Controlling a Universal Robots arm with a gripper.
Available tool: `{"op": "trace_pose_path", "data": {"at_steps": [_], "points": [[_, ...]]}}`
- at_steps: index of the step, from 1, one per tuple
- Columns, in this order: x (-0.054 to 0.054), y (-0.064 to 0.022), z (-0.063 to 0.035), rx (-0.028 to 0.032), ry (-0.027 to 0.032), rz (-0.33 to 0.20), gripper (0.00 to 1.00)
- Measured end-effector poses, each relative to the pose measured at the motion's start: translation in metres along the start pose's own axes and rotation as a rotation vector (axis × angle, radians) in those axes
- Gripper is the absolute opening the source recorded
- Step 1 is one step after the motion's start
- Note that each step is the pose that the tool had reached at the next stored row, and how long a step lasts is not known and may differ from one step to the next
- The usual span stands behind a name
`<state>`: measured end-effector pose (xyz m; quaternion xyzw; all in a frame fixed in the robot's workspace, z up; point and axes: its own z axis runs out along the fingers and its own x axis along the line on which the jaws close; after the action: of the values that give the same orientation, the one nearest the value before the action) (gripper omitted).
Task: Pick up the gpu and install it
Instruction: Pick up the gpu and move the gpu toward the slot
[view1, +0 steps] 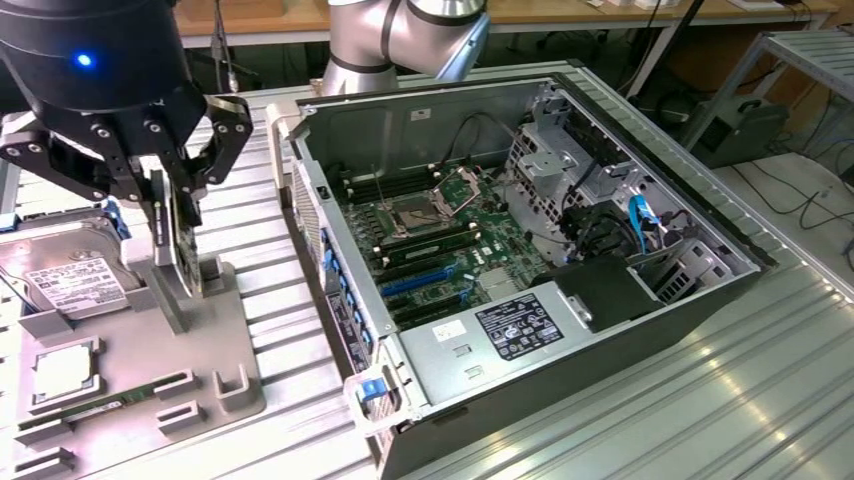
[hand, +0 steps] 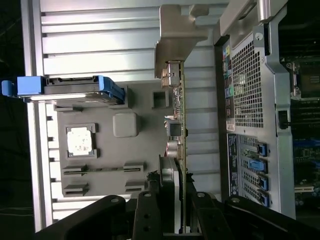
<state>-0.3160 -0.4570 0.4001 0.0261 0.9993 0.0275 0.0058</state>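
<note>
One arm working, and its gripper (view1: 171, 190) is hanging over the grey tray (view1: 140, 350) at the exterior view's left. Jaws are sitting narrow, pinching the gpu (view1: 176, 240) by its two flat faces near the upper edge. Fingers (hand: 150, 215) are flanking the card in the wrist view, so I am reading this as a grip.

Gpu is standing on edge directly beneath the gripper, its lower edge reaching down to the tray's slotted stand (view1: 180, 310). Seated or just clear, cannot tell. Its long axis appears to be running level along the tray, away from the fingers toward the silver bracket (hand: 177, 35).

Open case (view1: 641, 370) is lying to the exterior view's right of the card, just beside the tray. Its perforated rear wall (hand: 247, 75) is running roughly parallel with the card's length, and the blue slots (view1: 416, 285) are facing up inside.

Hard drive (view1: 60, 275) and cpu (view1: 60, 370) are resting on the tray, on the card's far side from the case
</note>
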Motion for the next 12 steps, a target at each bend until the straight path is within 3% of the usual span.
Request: {"op": "trace_pose_path", "data": {"at_steps": [12], "points": [[-0.001,0.0020,-0.0364,-0.0015,0.0015,0.000,0.28]]}}
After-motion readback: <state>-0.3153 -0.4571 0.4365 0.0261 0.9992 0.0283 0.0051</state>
